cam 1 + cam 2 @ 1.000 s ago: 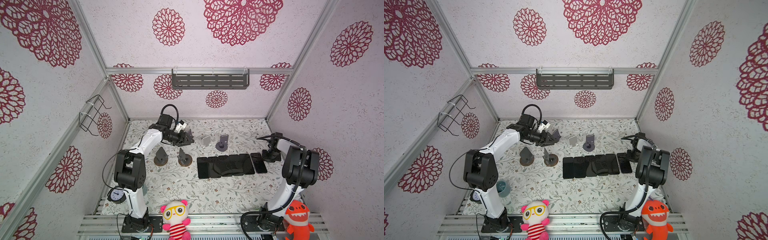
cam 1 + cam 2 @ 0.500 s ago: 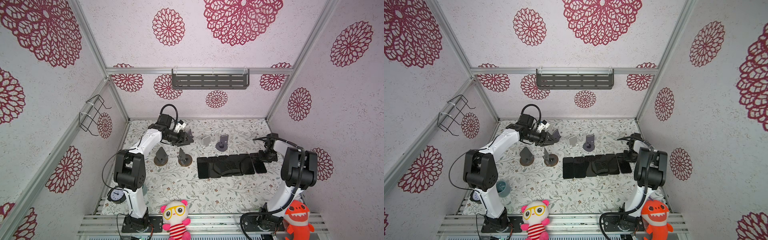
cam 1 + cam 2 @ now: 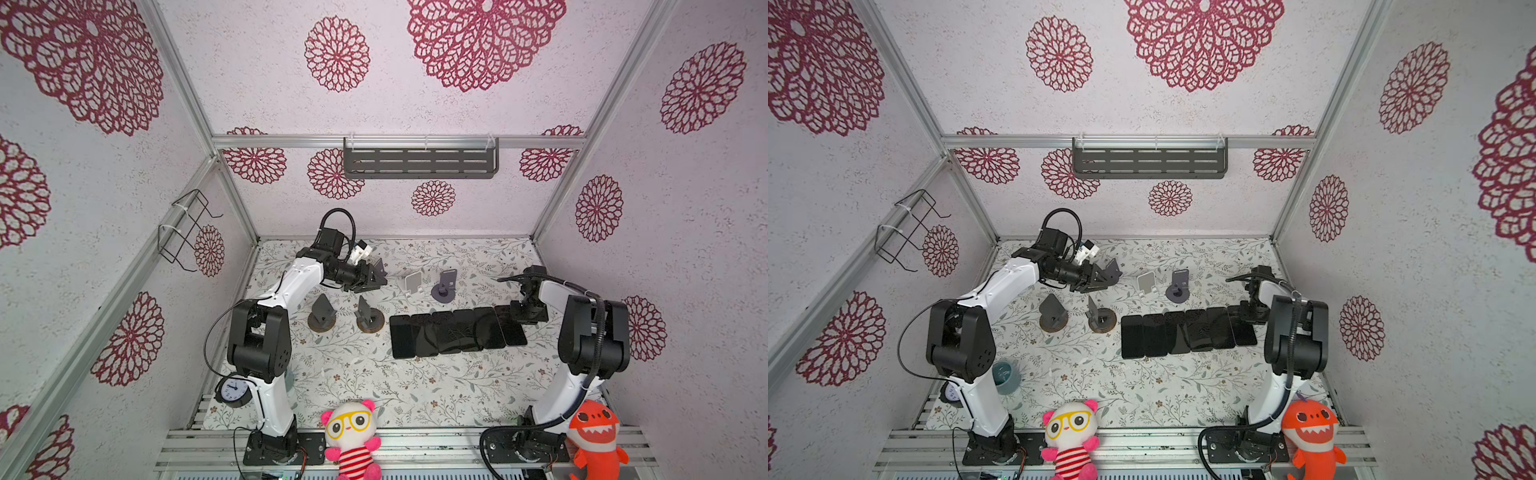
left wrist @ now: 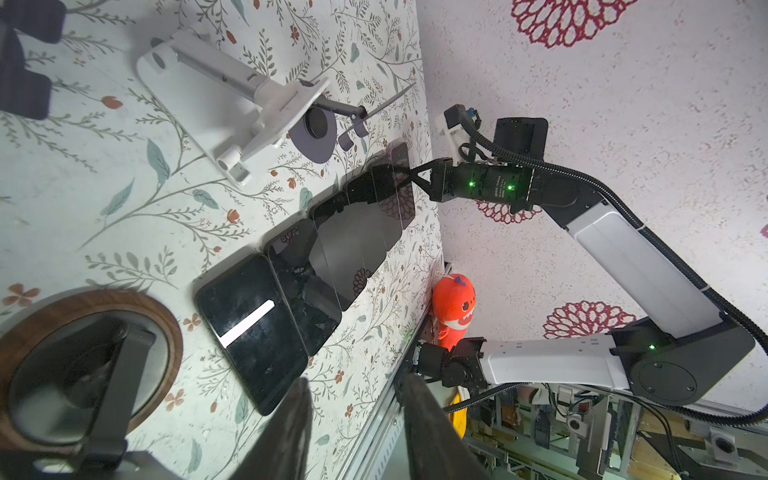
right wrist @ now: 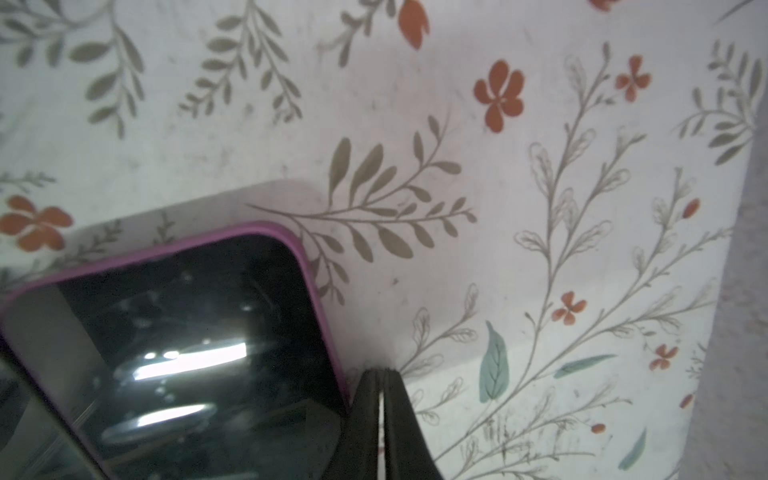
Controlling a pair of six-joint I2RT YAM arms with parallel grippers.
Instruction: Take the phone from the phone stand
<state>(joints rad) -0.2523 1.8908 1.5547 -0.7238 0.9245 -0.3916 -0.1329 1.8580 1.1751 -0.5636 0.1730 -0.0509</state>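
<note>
Phone (image 5: 178,332): purple case, glossy blk screen, flat on floral mat (image 5: 498,208).

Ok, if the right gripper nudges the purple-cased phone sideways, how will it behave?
The purple-cased phone looks rigid and lies screen-up on the floral cloth, so it would probably slide rather than tip. The neighbouring phone touches or overlaps it, so that may shift too. The rubbery-looking case could drag.

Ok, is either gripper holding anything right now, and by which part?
Nothing is held. The left gripper is open and empty; the right gripper is shut on nothing, its tips beside the edge of the purple-cased phone.
</note>
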